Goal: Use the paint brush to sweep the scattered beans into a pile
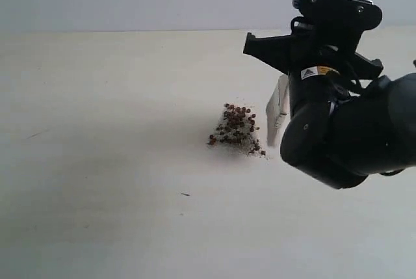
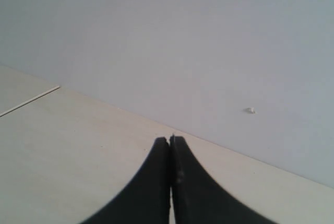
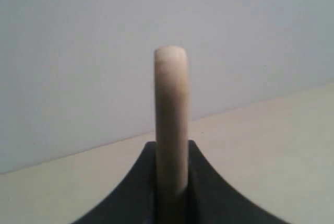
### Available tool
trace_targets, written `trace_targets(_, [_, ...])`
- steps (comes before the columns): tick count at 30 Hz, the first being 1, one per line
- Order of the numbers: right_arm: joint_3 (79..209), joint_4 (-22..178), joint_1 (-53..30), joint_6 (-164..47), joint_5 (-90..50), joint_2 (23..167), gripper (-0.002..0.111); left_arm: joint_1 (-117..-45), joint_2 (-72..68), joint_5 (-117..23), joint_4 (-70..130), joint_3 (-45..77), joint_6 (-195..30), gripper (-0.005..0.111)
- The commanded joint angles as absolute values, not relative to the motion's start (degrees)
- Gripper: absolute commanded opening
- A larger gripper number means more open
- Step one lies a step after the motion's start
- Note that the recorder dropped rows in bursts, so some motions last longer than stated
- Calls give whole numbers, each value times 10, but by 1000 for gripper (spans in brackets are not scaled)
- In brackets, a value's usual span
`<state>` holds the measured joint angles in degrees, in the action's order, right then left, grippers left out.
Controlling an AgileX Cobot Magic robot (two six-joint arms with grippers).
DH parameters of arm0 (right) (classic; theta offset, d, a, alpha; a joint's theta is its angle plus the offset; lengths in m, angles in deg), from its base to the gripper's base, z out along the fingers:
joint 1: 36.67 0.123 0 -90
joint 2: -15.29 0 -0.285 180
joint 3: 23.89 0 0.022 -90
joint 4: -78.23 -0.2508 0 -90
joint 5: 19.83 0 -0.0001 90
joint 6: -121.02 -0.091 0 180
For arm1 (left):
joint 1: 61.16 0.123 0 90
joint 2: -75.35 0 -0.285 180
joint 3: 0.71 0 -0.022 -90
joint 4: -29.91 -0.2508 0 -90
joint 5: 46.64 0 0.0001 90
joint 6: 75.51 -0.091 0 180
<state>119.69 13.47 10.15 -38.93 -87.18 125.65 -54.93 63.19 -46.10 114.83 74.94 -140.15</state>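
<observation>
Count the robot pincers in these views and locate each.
2. The left pincer, shut and empty, hangs over the table facing the wall. The right pincer is shut on the paint brush, right of the pile in the exterior view.

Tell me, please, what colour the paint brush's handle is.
Pale cream; the paint brush handle shows best in the right wrist view.

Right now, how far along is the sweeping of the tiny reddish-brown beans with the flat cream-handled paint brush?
Mostly done: the tiny reddish-brown beans sit in one small mound on the pale table. In hand: the right gripper is shut on the cream-handled flat paint brush, held beside the mound. Left: probably one stroke for the few beans trailing toward the brush. The left gripper is shut, holding nothing.
</observation>
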Motion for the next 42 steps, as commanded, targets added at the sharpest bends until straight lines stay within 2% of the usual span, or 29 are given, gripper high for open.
trace_targets(1, [1198, 50, 157, -354, -898, 1252, 0, -548, 630, -463, 1151, 751, -1401, 0])
trace_targets(9, [1198, -37, 180, -309, -898, 1251, 0, -548, 630, -463, 1151, 751, -1401, 0])
trace_targets(31, [1198, 31, 179, -246, -898, 1264, 0, -548, 630, -463, 1151, 751, -1401, 0])
trace_targets(42, [1198, 32, 175, -291, -898, 1309, 0, -548, 630, -463, 1151, 751, -1401, 0])
